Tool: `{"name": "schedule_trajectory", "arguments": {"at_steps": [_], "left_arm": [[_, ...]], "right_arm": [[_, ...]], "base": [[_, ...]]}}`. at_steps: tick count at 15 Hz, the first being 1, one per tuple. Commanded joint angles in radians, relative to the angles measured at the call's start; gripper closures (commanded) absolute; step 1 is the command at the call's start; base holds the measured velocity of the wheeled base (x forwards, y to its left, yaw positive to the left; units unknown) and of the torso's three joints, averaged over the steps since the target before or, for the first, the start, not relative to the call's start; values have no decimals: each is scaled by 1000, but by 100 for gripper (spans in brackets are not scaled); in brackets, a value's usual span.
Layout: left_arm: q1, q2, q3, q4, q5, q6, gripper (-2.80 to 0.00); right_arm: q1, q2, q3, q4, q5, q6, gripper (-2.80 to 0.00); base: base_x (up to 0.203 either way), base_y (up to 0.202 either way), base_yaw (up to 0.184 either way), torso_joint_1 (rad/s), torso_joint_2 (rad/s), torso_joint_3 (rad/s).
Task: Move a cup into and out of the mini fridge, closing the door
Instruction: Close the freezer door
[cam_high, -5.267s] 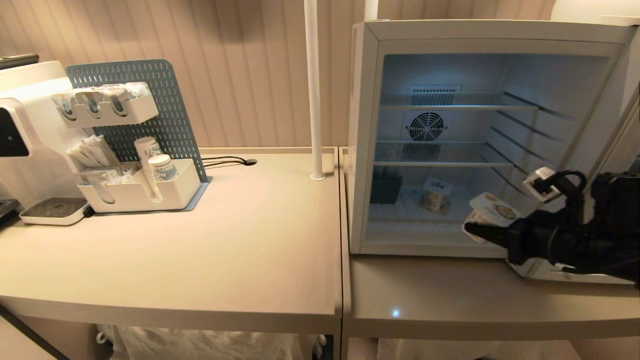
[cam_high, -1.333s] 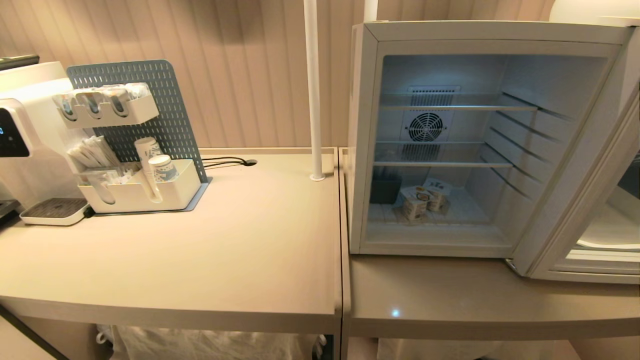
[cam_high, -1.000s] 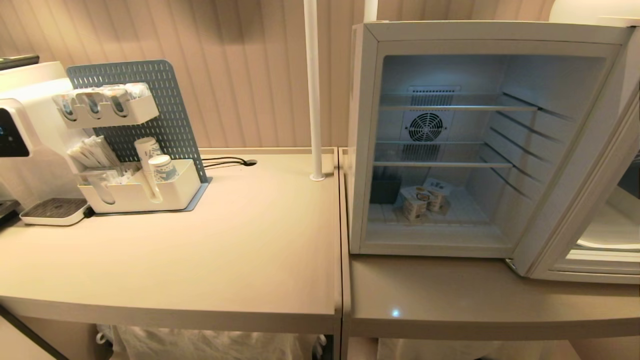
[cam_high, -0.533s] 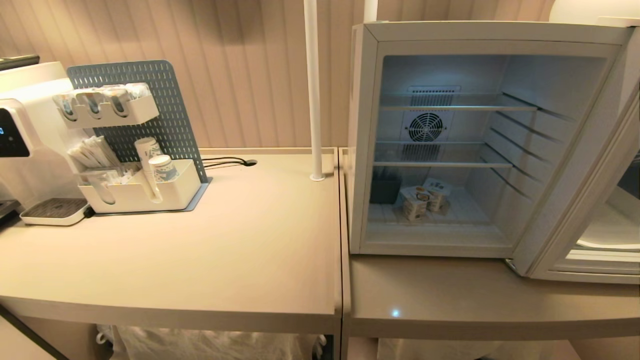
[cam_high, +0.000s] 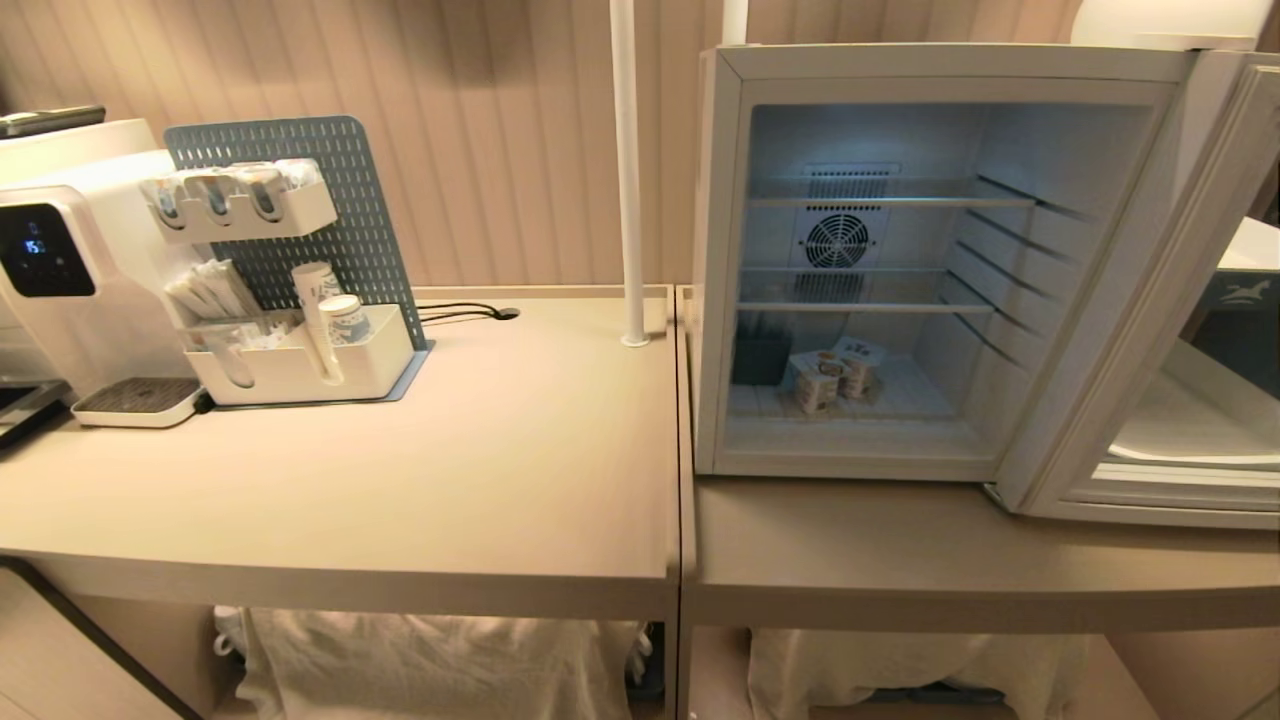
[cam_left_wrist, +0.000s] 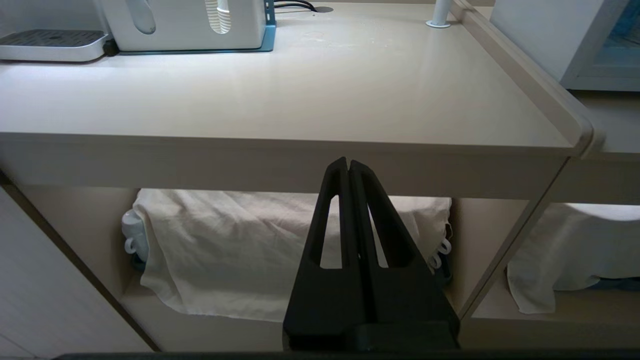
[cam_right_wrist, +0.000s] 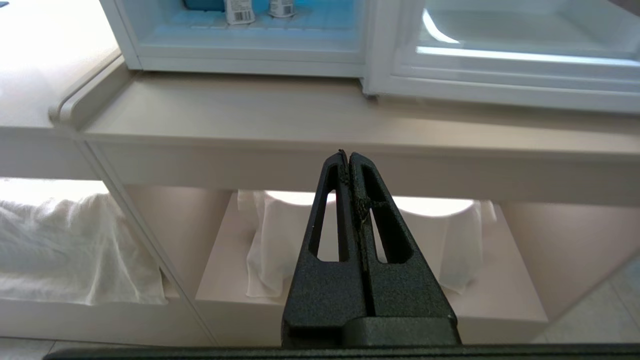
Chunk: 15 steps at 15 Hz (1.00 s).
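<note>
The white mini fridge (cam_high: 720, 270) stands on the right table with its door (cam_high: 1130, 300) swung wide open to the right. Two small lidded cups (cam_high: 815, 382) (cam_high: 860, 366) stand side by side on its lit floor, under the wire shelves; their bases also show in the right wrist view as cups (cam_right_wrist: 237, 10). Neither arm is in the head view. My right gripper (cam_right_wrist: 348, 155) is shut and empty, low in front of the right table's front edge, below the fridge (cam_right_wrist: 240, 52) and door (cam_right_wrist: 500, 85). My left gripper (cam_left_wrist: 348, 162) is shut and empty before the left table's edge.
On the left table stand a white drinks machine (cam_high: 60, 290) and a pegboard organiser (cam_high: 300, 365) with paper cups. A white pole (cam_high: 627, 180) rises between the tables. A dark box (cam_high: 757, 355) sits inside the fridge. White cloths (cam_high: 430, 660) cover the lower shelves.
The right arm, which held a cup at the fridge mouth earlier, has left the head view; that cup now stands beside the other. The whole head picture has just shifted, so the camera moved.
</note>
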Motion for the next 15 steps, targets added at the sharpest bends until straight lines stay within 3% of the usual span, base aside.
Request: {"name": "schedule_trajectory", "arguments": {"at_steps": [1,7,15], "left_arm": [[1,2,-1,0,-1,-1,0],[1,2,1,0,-1,1,0],[1,2,0,0,-1,1,0]], "right_arm": [[0,0,1,0,-1,0,0],[0,0,1,0,0,0,0],[0,0,1,3,3,0,0]], "base": [[-184,0,-1,7,7,7],[-33,-12,2,-1,-1,2],[0,-185,0,3,4,3]]}}
